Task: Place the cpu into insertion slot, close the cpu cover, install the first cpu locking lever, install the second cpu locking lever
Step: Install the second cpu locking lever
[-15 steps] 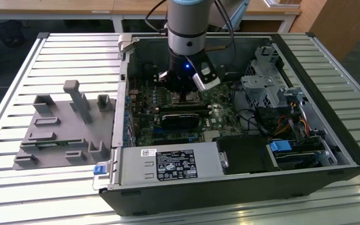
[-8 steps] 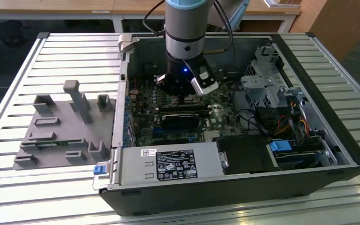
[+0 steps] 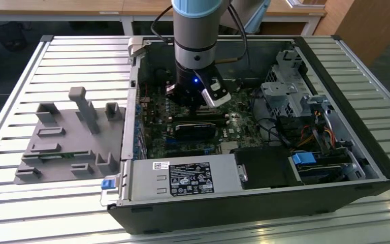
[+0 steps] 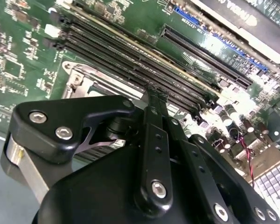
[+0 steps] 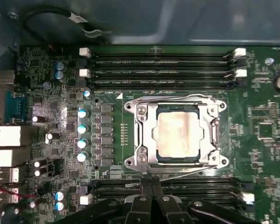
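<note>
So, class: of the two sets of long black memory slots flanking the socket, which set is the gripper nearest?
The memory slots right by the gripper, not the set across the cpu cover.

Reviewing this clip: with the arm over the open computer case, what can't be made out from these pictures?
- Exterior view: the arm and gripper cover the silvery square socket on the green board.
- First wrist view: whether the thin locking levers beside the silvery windowed cover frame over the pale square chip are latched.
- Second wrist view: black gripper linkage hides most of the socket.
</note>
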Action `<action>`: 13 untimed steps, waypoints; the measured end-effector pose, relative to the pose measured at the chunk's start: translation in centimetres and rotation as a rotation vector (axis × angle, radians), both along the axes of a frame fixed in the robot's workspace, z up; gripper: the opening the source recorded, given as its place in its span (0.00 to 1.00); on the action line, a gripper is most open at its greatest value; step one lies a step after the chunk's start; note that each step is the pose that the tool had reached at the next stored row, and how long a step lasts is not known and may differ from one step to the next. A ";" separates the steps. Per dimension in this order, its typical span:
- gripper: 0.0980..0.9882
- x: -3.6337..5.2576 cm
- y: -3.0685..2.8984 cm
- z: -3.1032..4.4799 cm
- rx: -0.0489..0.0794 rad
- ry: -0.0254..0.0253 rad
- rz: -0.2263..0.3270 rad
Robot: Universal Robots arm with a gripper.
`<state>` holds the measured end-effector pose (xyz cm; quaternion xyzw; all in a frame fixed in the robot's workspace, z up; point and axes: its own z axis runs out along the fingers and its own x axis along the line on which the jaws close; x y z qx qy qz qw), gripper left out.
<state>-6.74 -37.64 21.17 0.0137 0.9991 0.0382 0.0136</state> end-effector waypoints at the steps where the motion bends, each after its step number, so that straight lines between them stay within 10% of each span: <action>1: 0.01 -0.08 0.00 -0.18 0.001 0.0000 0.000; 13: 0.01 -0.67 -0.36 -0.71 0.022 -0.0005 0.000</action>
